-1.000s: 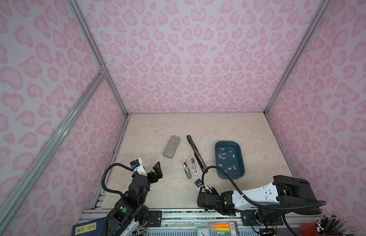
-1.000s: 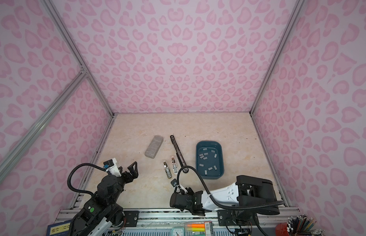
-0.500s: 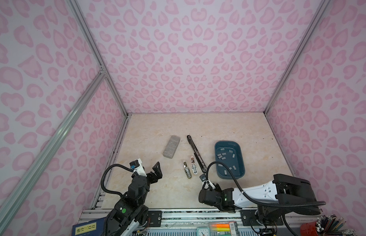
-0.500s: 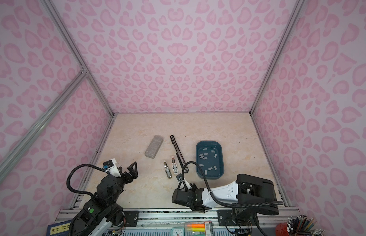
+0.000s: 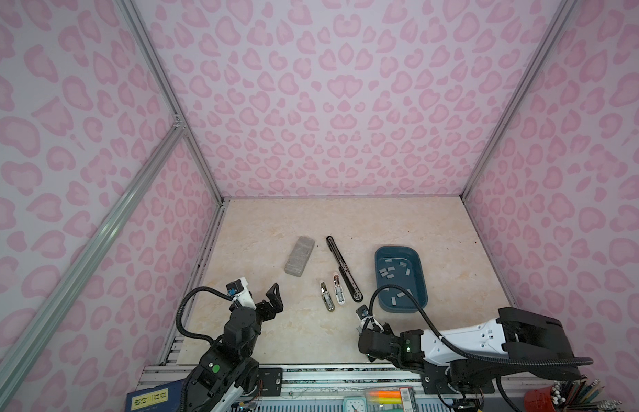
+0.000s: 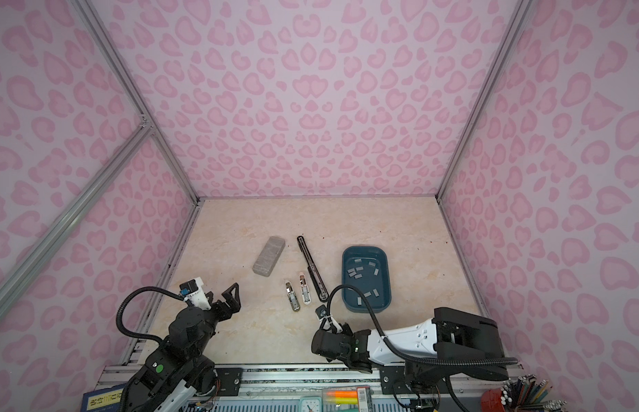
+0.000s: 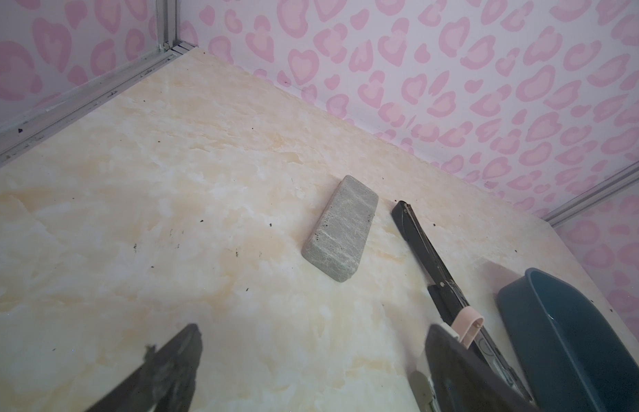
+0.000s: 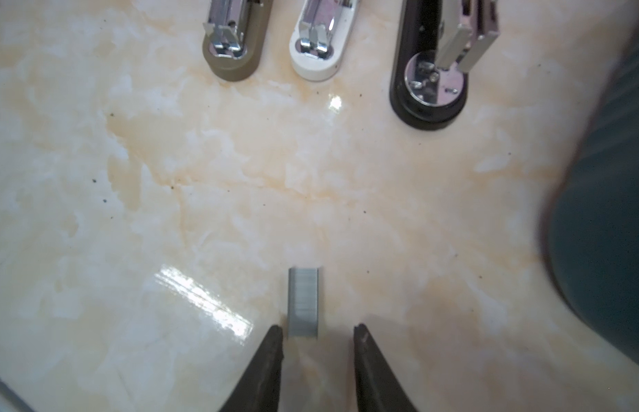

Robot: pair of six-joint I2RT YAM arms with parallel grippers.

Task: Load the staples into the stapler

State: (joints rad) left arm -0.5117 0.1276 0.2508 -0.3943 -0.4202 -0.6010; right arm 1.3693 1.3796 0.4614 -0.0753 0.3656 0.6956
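My right tool [image 8: 317,330] stands narrowly parted around 1 staple strip [image 8: 303,303] lying flat on the table [image 8: 204,178], not pinching it. My left tool [image 7: 311,339] gapes wide, empty. An off-centre squeeze could skid or snap the strip, well short of the black stapler [image 8: 428,89].

Robot-lab test booth: pink patterned walls [image 5: 332,107], aluminium frame rails [image 5: 176,123].

Nothing can be read for certain. Well behind the jaws of the left gripper [image 5: 263,296], by that arm's base, a blue box [image 5: 139,396] bears a yellow label [image 5: 149,403] with dark characters (too small to make out). Behind the jaws of the right gripper [image 8: 318,333], a clear case [image 5: 380,396] carries a barcode sticker [image 5: 404,395], its digits illegible.
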